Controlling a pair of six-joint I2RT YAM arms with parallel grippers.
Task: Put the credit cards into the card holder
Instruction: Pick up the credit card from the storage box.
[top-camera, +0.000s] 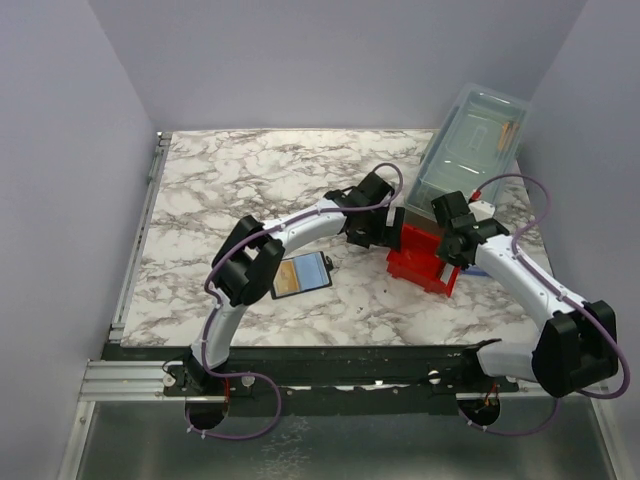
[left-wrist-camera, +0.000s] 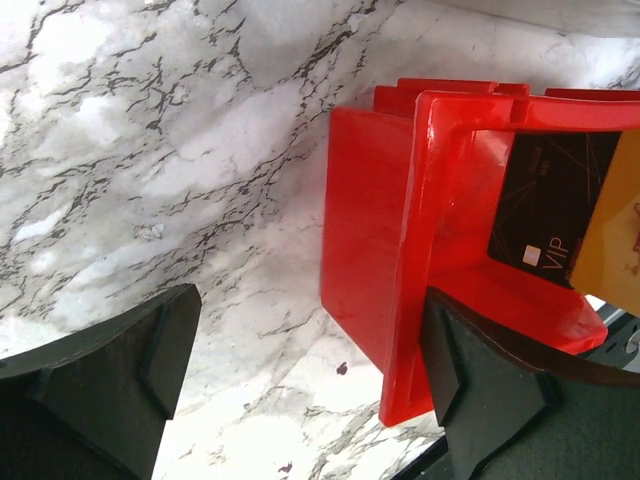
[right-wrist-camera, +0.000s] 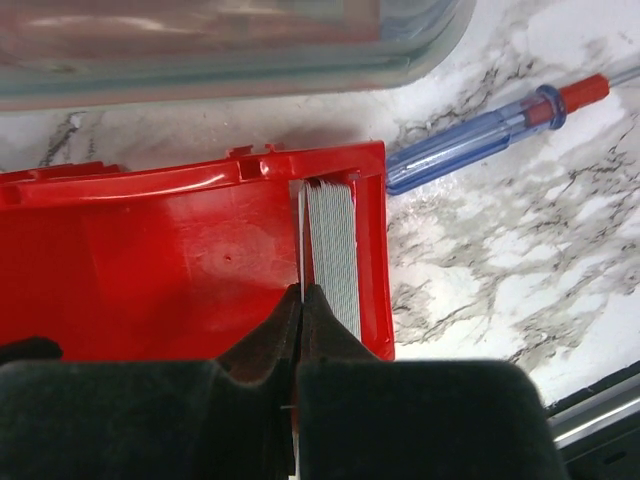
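My right gripper (right-wrist-camera: 298, 300): pinched shut on one of the credit cards (right-wrist-camera: 332, 250) standing in the red bin (right-wrist-camera: 150, 260).
My left gripper (left-wrist-camera: 310, 350): open astride the bin wall, probably bracing it.
Card holder (top-camera: 300, 275): lies open, well apart.

- left and far side of the worktop (top-camera: 230, 180): open marble, loads of room;
- red bin (top-camera: 420, 268) sits between both arms; clear lidded box (top-camera: 470, 140) right behind it blocks the far right corner;
- bin's wall stands between the left end effector's (left-wrist-camera: 310, 340) spread fingers;
- right end effector (right-wrist-camera: 300, 295) pinches one of the credit cards (right-wrist-camera: 335, 250) standing along the bin's side wall; tight in there;
- blue pen (right-wrist-camera: 470, 145) lies just outside that wall
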